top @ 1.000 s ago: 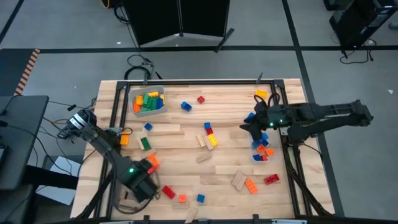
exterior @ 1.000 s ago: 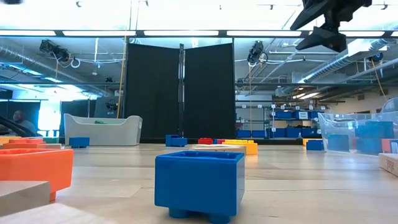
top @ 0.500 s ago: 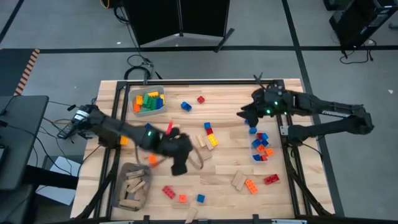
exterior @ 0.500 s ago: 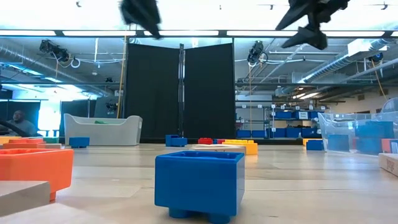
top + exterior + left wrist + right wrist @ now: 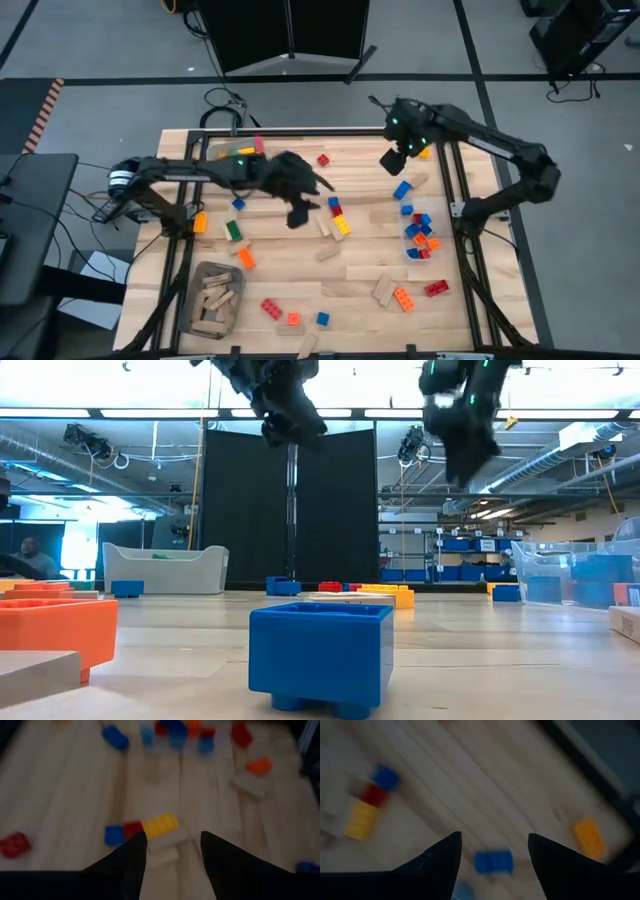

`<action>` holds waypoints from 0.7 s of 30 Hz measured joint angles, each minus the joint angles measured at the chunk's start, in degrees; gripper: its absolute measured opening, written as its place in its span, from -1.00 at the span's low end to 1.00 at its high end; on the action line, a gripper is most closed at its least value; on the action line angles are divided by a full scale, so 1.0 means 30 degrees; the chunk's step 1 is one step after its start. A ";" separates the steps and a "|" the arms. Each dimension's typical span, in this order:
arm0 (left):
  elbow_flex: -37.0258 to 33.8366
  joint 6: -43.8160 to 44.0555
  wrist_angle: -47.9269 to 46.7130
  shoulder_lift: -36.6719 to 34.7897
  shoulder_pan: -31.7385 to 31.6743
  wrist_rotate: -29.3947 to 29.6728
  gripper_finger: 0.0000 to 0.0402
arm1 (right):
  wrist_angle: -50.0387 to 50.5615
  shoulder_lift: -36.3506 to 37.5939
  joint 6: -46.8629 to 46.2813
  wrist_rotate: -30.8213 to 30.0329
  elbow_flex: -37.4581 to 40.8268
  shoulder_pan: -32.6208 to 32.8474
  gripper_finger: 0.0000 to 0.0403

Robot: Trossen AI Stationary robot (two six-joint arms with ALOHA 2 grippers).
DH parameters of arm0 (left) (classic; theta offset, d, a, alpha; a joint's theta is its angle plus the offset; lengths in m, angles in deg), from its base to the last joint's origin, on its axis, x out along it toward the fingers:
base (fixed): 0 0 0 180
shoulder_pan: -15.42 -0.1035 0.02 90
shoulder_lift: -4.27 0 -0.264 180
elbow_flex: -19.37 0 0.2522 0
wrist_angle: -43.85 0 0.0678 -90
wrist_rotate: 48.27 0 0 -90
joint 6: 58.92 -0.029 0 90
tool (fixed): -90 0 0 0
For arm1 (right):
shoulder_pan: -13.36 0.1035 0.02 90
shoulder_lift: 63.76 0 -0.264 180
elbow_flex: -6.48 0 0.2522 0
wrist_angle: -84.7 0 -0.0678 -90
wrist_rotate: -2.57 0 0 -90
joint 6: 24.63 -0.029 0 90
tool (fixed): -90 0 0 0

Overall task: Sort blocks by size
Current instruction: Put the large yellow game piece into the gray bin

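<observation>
Studded blocks in red, blue, green, yellow and orange, and tan wooden pieces, lie scattered flat on the wooden table (image 5: 300, 275). My left gripper (image 5: 298, 215) (image 5: 172, 834) hangs open above the table's middle. It is next to a row made of a blue, a red and a yellow brick (image 5: 160, 826) that lies against a wooden piece (image 5: 165, 845). My right gripper (image 5: 392, 160) (image 5: 495, 836) hangs open over the far right part, above a blue brick (image 5: 493, 862) (image 5: 403, 188). Nothing is between the fingers of either gripper.
An opaque bin (image 5: 240, 162) with yellow, green and orange bricks stands at the far left. A clear bin (image 5: 418, 235) with blue and orange bricks stands at the right. A grey bin (image 5: 212, 298) with wooden pieces sits at the near left. A black frame borders the table.
My left gripper has swung from above the grey bin toward the table's right and far edges, to the middle, turning as it went. My right gripper has gone from over the right bin toward the far edge. Both stay open. No block has moved.
</observation>
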 joint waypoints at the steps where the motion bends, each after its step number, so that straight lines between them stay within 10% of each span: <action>1: -0.0680 -0.0079 0.0667 -0.0572 -0.0466 -0.0167 -0.04 | 0.0545 -0.0545 0.0218 0.0457 0.0018 -0.0886 0.21; 10: -0.6242 -0.0386 0.3655 -0.5397 -0.3850 -0.0238 -0.04 | 0.2446 -0.4778 0.1341 0.1250 -0.0770 -0.6534 0.08; 21: -0.6929 -0.2534 0.3653 -0.7078 -0.6910 -0.0462 -0.04 | 0.5613 -1.0517 0.3312 -0.1732 -0.5750 -0.7105 0.07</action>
